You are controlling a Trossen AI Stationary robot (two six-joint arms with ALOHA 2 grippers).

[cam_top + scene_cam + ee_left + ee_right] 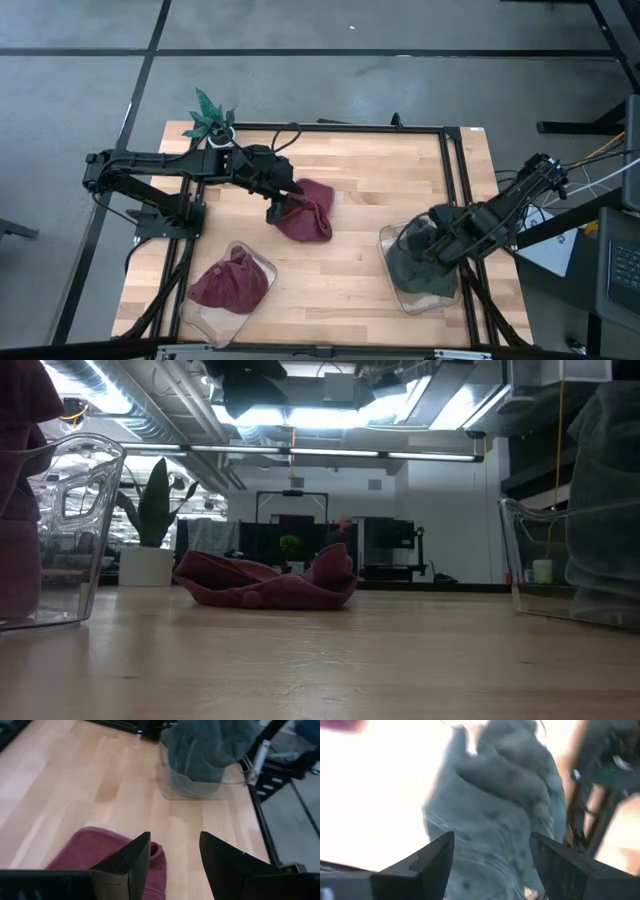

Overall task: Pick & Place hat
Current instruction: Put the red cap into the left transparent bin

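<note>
A maroon hat (308, 212) lies crumpled on the wooden table's middle, and also shows in the low view (268, 583). My left gripper (175, 837) hangs open above its left edge (97, 851), clear of it. A grey hat (418, 262) sits bunched in a clear container (392, 272) at the table's right. My right gripper (491, 837) stands open right over that grey hat (495, 805), pointing down, its fingers on either side with nothing between them. A second maroon hat (230, 282) rests in a clear container (262, 265) at the near left.
A small potted plant (210, 115) stands at the table's far left corner. A black frame (452, 180) runs along the table's edges. Bare wood (370, 190) lies between the middle hat and the right container.
</note>
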